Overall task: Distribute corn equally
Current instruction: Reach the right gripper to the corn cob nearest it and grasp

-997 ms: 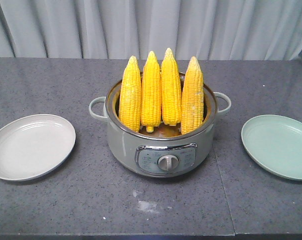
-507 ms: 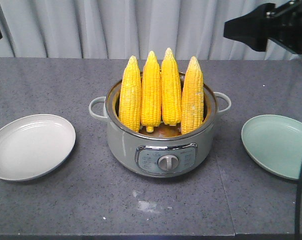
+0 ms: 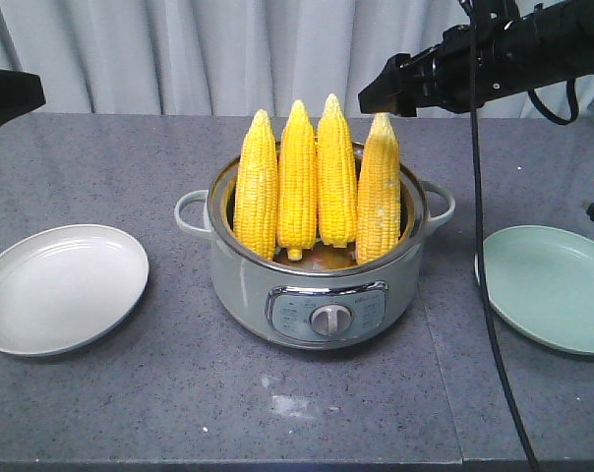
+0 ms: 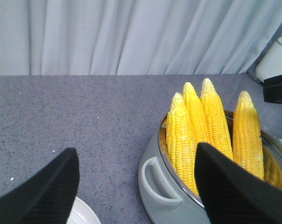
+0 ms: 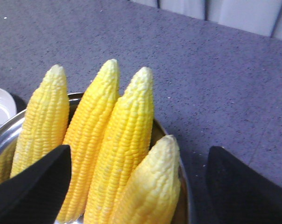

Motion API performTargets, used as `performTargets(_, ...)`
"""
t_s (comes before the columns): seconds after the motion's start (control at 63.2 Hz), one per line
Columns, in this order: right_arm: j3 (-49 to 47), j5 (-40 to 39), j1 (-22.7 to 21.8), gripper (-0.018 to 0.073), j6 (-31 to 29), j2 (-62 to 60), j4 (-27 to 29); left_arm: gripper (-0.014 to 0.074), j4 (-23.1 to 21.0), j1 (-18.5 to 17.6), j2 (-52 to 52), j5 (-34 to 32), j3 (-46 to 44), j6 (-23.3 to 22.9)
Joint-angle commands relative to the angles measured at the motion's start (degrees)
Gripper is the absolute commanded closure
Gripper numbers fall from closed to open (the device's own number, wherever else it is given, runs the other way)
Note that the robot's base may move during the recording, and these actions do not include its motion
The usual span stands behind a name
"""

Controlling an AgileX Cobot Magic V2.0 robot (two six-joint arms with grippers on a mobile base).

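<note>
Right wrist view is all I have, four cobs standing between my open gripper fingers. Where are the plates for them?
Observer: There are two. A white plate lies left of the pot and a green plate lies right of it. Neither holds any corn.
Operator: How high is my gripper over the corn?
Observer: In the front view the right gripper hovers just above the tip of the rightmost cob, apparently without touching it.
Operator: And the other arm?
Observer: The left gripper is open and holds nothing. It is out to the pot's left, and its camera looks at the pot's near handle.
</note>
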Motion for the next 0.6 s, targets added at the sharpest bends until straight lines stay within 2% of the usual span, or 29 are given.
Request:
performTargets(0.0,-2.0,-3.3,-0.3,-0.0019,0.7,-2.4,-0.1,0.0083,-2.2,-0.1,-0.6,-2.3,-1.9,0.3)
performTargets(0.586,-2.0,0.0,-0.2,-0.0019,0.7,2.2,-0.4,0.0083,-2.2,-0.1,-0.4,-2.1,-1.9,0.3)
